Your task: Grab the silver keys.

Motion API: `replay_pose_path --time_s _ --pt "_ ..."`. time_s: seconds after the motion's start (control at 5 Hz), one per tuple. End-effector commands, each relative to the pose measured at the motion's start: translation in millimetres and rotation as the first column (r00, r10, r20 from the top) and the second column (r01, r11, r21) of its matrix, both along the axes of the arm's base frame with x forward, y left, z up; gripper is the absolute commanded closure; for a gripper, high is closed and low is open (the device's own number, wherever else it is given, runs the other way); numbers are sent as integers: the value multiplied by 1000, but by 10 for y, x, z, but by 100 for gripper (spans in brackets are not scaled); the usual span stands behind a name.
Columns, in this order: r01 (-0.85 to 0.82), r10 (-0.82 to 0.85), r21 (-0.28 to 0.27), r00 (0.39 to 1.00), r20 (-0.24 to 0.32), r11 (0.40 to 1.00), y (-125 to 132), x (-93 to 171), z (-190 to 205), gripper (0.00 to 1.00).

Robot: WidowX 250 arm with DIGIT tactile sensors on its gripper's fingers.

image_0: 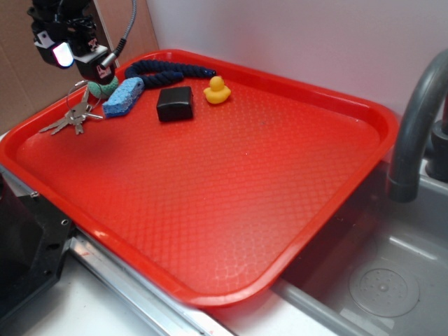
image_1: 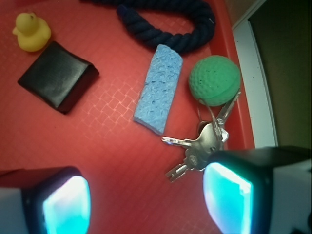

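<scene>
Exterior view: the red tray (image_0: 210, 210) rests on a grey counter beside a sink (image_0: 392, 280).
Gripper (image_0: 82, 70): hangs over the tray's far left corner, above the cluster of small things; whether its fingers are apart cannot be told from here.
Silver keys (image_0: 70, 120): lie flat on the tray floor near the left rim, at the far left corner, fanned toward the rim.
Neighbours: blue sponge (image_0: 123, 96) just beside the keys; green ball (image_0: 103, 87) at the key ring's end, partly hidden by the gripper; black box (image_0: 174, 103), yellow duck (image_0: 217, 90) and dark blue rope (image_0: 164, 68) along the far edge.

Wrist view: looking straight down on the same corner.
Fingers: the two pads (image_1: 66, 207) stand wide apart with nothing between them.
Silver keys (image_1: 197, 148): one pad overlaps the bunch's edge, so the keys sit off-centre, well toward one finger and not midway in the gap.
Ring: a thin wire loop runs up to the green ball (image_1: 214, 79); the two appear to touch.
Blue sponge (image_1: 159, 88): just beside the keys, not touching.

Step in hand: judged as approach and alignment above the keys; no grasp made.
Next move: likely a sideways shift to centre the bunch between the pads, then descent to the tray floor and closing.
Writing: no brand, label or lettering is legible in either view.
</scene>
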State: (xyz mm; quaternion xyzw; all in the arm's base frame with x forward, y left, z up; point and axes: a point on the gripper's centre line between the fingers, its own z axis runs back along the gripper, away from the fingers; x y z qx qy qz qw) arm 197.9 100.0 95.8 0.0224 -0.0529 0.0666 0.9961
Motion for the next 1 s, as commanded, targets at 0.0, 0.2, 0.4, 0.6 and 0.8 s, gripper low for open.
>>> replay_pose_path --time_s 0.0,0.2,0.4,0.6,0.8 --pt "0 0 20 1000 26 1000 32 43 64 0" --pt "-44 40 75 997 61 996 329 -42 -34 0" --pt "-44 39 95 998 59 995 464 29 -53 0" --pt "-36 32 89 999 43 995 469 70 -135 0" --pt "-4 0 92 999 36 996 415 151 -211 0"
